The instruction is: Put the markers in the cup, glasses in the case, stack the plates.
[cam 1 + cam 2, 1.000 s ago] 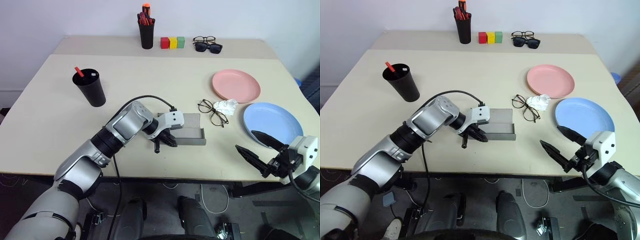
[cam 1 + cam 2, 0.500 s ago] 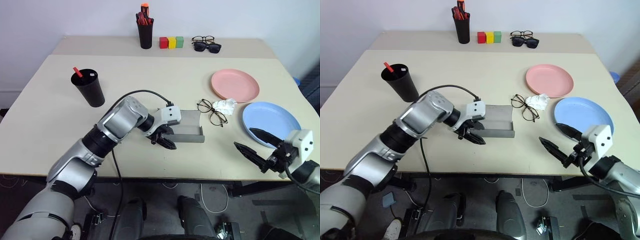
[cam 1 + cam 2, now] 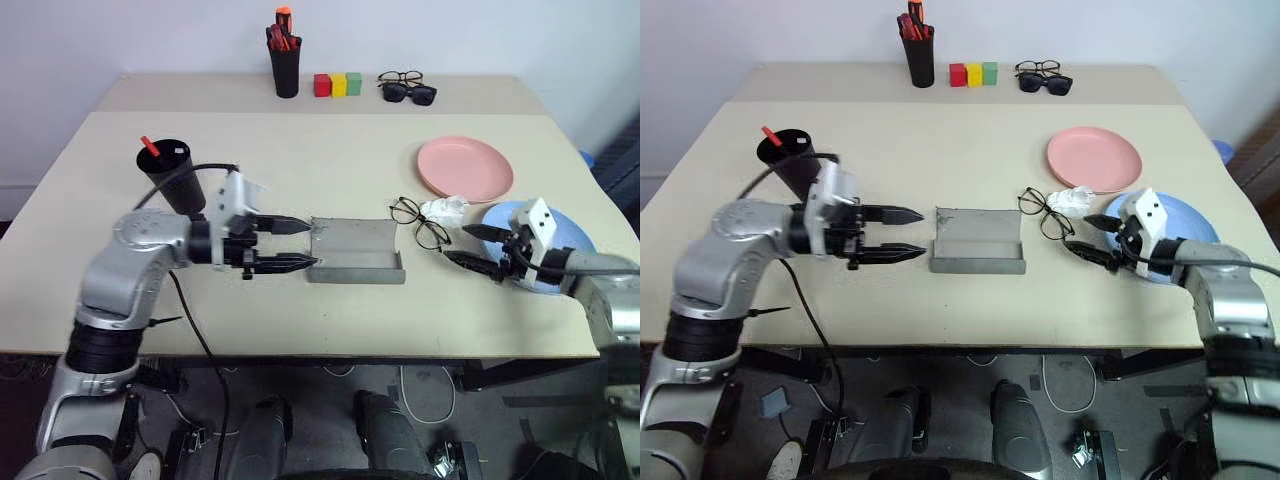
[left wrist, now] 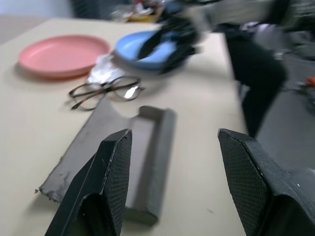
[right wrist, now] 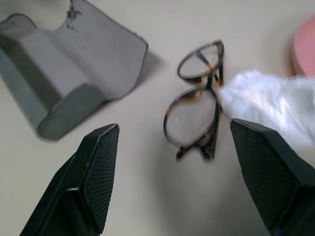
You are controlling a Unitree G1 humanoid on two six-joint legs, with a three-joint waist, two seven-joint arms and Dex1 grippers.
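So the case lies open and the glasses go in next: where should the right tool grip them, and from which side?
Likely at the bridge between the two lenses of the glasses, coming down from above. They lie flat with dark tortoiseshell rims, and a white crumpled wad touches their far side, so the open right tool had best close across the narrow middle.

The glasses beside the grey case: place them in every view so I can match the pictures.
Left eye view: the glasses lie right of centre, between the case and the right hand.
Right eye view: right of centre, same neighbours.
Left wrist view: upper left, beyond the case.
Right wrist view: centre.
Shared landmark: the white crumpled wrapper touching them.
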